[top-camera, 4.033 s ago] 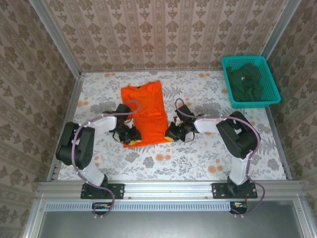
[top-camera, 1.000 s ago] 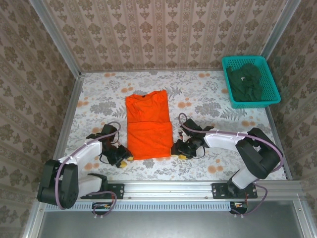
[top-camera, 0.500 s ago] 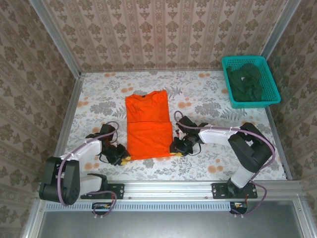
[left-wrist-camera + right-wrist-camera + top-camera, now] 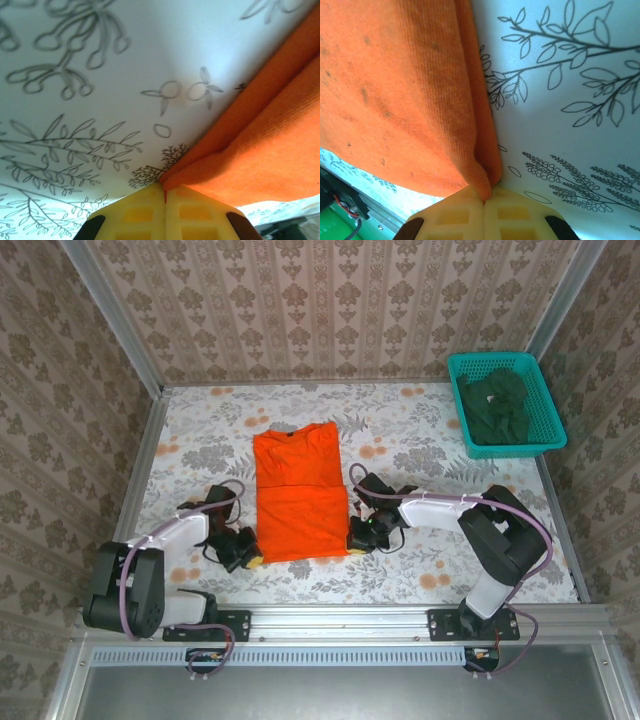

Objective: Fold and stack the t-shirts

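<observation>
Left end effector: your left end effector (image 4: 164, 192) is closed, its two pads (image 4: 137, 215) pressed together with no gap between them. The near-left corner of the orange t-shirt (image 4: 270, 145) runs straight into their tips, so you are pinching that corner low against the bench (image 4: 420, 575).
Right end effector: your right end effector (image 4: 484, 197) is closed too, gripping a small bunch of the same shirt's near-right corner between its tips.
Pad material: pale yellow and rubbery-looking, moulded with shallow square recesses, with dark rounded parts at the outer edges.
Orange t-shirt, position: it lies flat in the middle of the bench between your two arms, neck end toward the far wall.
Orange t-shirt, shape: a tall narrow rectangle with straight long sides and a crosswise line at about mid-length.
Orange t-shirt, fabric: bright orange fine-ribbed knit. Two layers show at the left corner, and the right wrist view shows a few small dark specks and a rolled edge.
Dark green t-shirts (image 4: 497, 405): crumpled in a heap inside the teal mesh basket (image 4: 490, 357) at the far right corner, well apart from both end effectors.
Bench surface: a white cover printed with grey leaf sprigs and orange blossoms.
</observation>
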Robot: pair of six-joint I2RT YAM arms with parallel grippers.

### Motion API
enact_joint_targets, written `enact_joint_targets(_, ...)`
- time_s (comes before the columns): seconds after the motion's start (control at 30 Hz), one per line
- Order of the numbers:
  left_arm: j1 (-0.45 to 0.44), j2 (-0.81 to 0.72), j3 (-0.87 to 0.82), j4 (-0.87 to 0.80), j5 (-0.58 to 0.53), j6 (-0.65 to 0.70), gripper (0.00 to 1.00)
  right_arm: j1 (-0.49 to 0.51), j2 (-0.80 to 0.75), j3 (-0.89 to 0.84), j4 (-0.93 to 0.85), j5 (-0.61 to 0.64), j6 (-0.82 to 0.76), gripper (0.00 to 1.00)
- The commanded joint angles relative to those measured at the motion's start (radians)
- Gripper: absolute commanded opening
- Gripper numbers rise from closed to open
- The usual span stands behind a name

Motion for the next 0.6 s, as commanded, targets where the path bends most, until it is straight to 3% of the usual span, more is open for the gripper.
enact_joint_targets(0.0, -0.052, -0.006, 0.069, -0.041, -0.137, 0.090, 0.00, 0.003, -0.039, 0.009, -0.093, 0.058, -0.043, 0.00)
enact_joint_targets(0.17, -0.144, -0.052, 0.102, -0.158, -0.134, 0.136, 0.00, 0.005, -0.100, -0.046, -0.115, 0.047, -0.058, 0.00)
enact_joint_targets(0.27, -0.219, -0.089, 0.096, -0.186, -0.076, 0.136, 0.00, 0.018, -0.150, -0.110, -0.103, 0.029, -0.036, 0.00)
enact_joint_targets(0.57, -0.413, -0.260, 0.104, -0.286, 0.029, 0.051, 0.00, 0.146, -0.420, -0.268, -0.141, -0.017, 0.084, 0.00)
